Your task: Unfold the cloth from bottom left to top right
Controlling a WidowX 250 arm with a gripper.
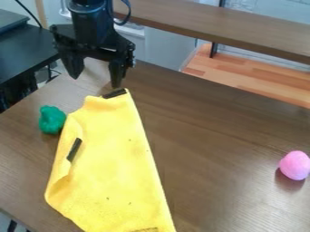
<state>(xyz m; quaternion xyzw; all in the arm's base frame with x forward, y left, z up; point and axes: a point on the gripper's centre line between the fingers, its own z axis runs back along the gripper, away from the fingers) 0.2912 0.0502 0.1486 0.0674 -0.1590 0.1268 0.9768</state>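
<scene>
My black gripper (95,80) hangs at the upper left of the camera view, above the far end of the cloth, with its two fingers spread wide and nothing between them. Below it the yellow cloth (115,158) lies on the brown table (205,136), stretching from near the gripper down to the bottom edge of the view. Its left side is folded over and slightly raised. A dark strip shows at its top corner, and another sits on the left fold.
A green lumpy object (52,120) is just left of the cloth's upper part. A pink egg-shaped object (295,165) rests near the right edge. Behind the table runs a brown shelf (224,28); a dark surface (24,52) stands at the upper left.
</scene>
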